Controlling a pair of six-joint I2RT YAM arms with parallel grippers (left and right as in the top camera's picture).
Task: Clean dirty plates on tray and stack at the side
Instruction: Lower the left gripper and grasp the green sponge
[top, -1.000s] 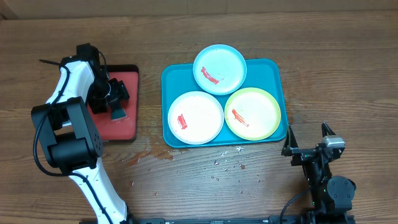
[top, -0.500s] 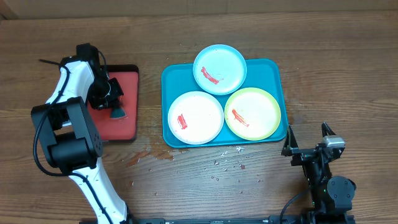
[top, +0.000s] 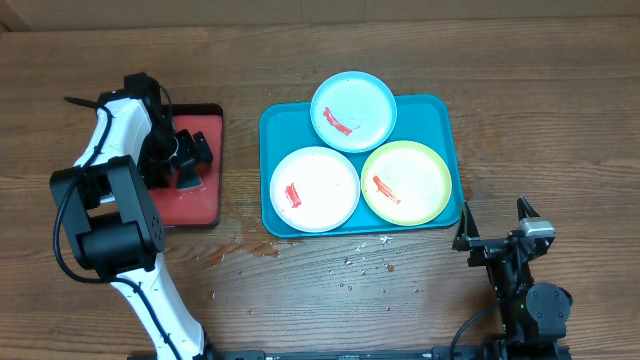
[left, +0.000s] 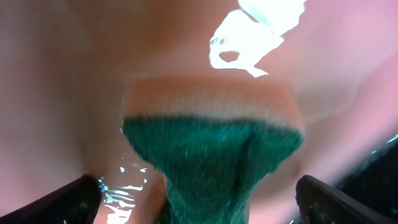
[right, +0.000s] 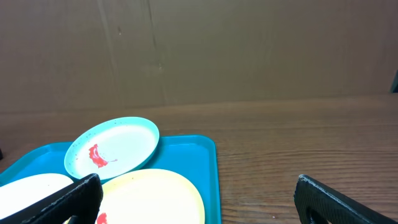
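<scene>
Three round shallow plastic plates lie on the large rectangular teal-blue plastic tray (top: 440, 120) in the overhead view. The light blue plate (top: 353, 110) is at the tray's 12 o'clock and overhangs its far rim. The white plate (top: 314, 188) is at 8 o'clock and the yellow-green plate (top: 405, 182) at 4 o'clock. Each carries a red sauce smear. The left gripper (top: 188, 165) hangs over a smaller dark-rimmed red tray (top: 205, 205), with the plates well apart at its 3 o'clock. The right gripper (top: 497, 225) is near the wooden table's (top: 560, 90) front edge, and the teal tray's corner is close at its 11 o'clock.

The left wrist view is blurred. A green-faced sponge with a tan backing (left: 211, 155) lies on the red surface between the fingers (left: 62, 202). The jaws are spread wide and do not visibly press it.

In the right wrist view the fingers (right: 56, 202) are spread wide with nothing between them. The light blue plate is at 8 o'clock and the yellow-green one at 7 o'clock.
</scene>
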